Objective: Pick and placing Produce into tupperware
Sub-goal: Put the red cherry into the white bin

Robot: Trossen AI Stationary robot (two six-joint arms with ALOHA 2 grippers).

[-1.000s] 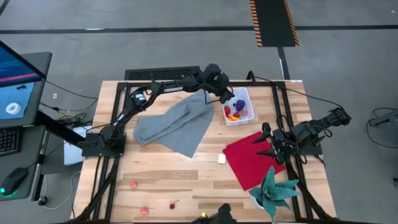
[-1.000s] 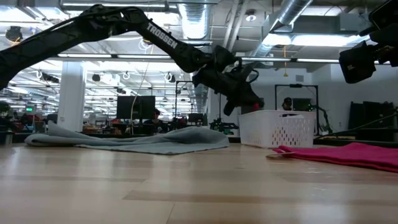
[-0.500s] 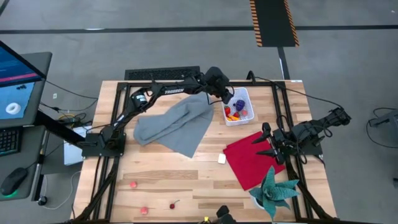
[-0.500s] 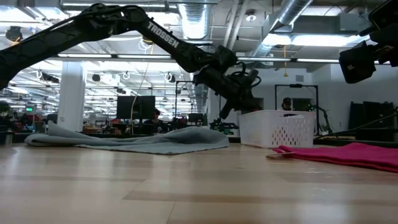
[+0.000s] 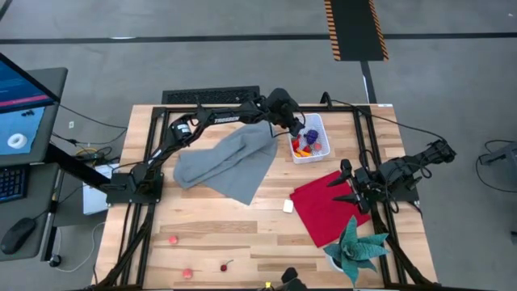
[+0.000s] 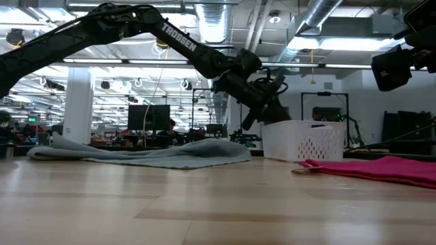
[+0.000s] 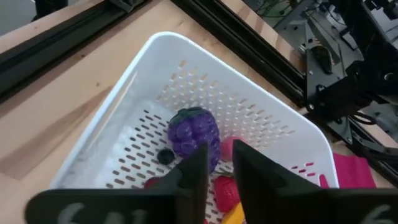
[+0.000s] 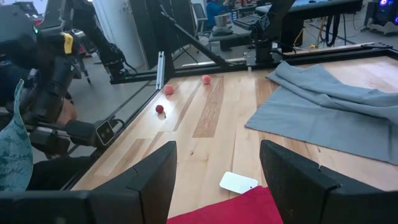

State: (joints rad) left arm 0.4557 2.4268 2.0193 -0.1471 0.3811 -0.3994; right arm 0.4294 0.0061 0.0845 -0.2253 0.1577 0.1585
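Left gripper point(image 7: 219, 163) is hovering over the tupperware point(image 5: 309, 137), fingers nearly together, gripping nothing. Grape bunch point(image 7: 193, 132) and red pieces are lying inside the tupperware. Right gripper point(image 5: 346, 185), fingers spread wide and empty, is waiting over the red cloth's edge nearest the tupperware.

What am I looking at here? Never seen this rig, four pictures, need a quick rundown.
Two dark robot arms work at a wooden table. One camera looks straight down, one sits at tabletop height, and one rides on each wrist. The left gripper hangs over the white tupperware, its jaws nearly closed and empty. The tub holds a purple grape bunch and other toy produce. The right gripper waits open over a red cloth. Also on the table: a grey cloth, a small white cube, three loose red pieces and a teal plant.
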